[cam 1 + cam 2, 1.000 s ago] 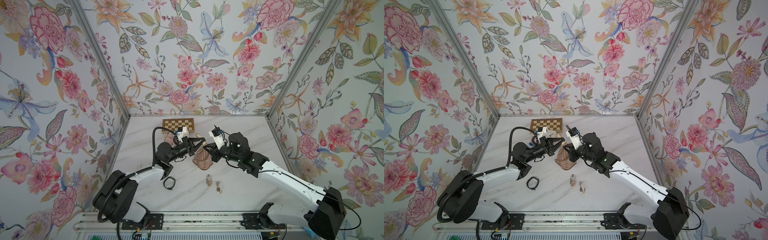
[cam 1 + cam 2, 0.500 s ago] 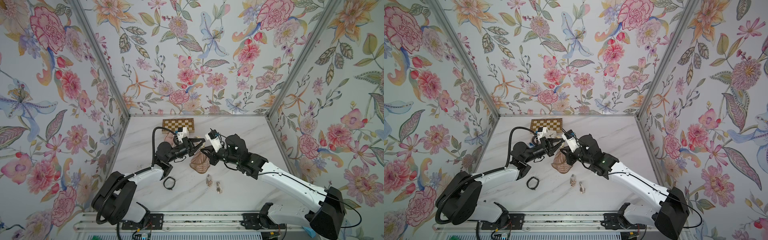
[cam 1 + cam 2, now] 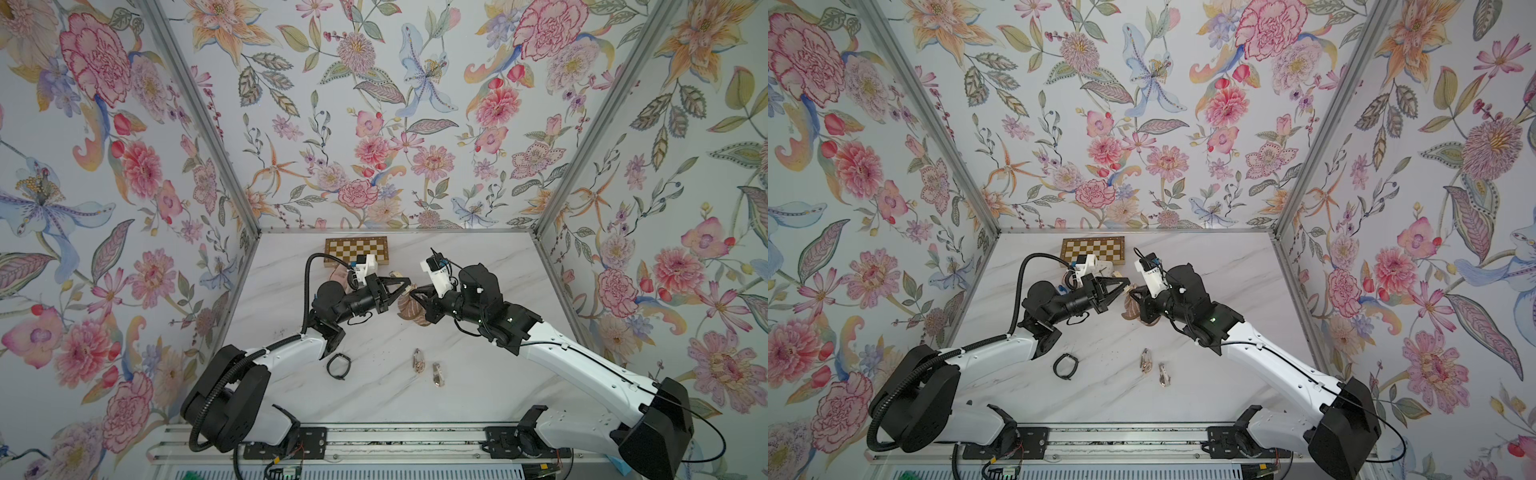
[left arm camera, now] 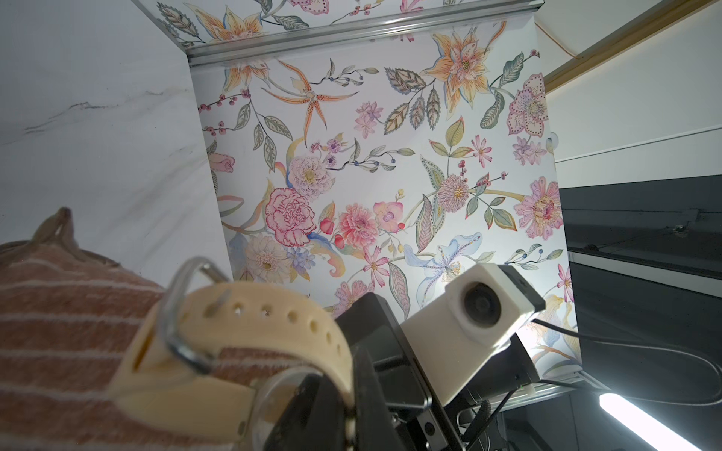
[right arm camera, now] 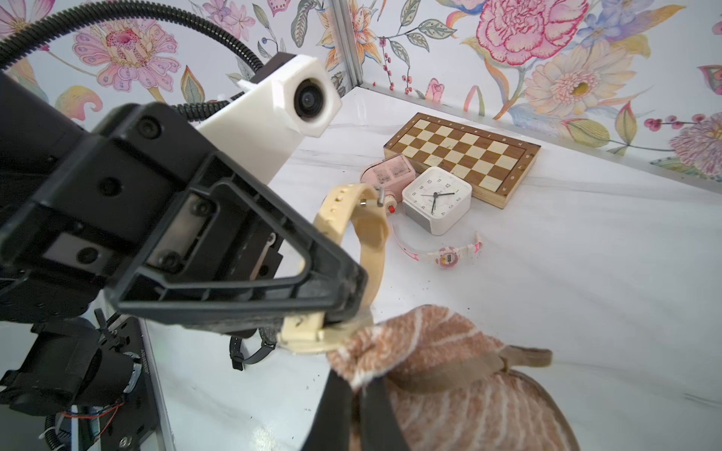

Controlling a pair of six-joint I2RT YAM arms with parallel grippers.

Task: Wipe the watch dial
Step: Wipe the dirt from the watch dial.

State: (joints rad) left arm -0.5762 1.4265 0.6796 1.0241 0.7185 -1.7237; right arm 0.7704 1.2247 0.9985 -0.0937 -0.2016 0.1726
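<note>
One watch [image 5: 370, 250] in left end effector [image 5: 344, 310]

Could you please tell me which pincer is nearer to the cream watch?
Left. The left pincer is shut on the cream watch itself, gripping it by the strap; the right pincer is shut on the striped cloth, whose bunched tip meets the watch.

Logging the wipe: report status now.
Left hand shut on watch. Right hand shut on cloth. Cloth touching watch case. Nothing blocking.
</note>
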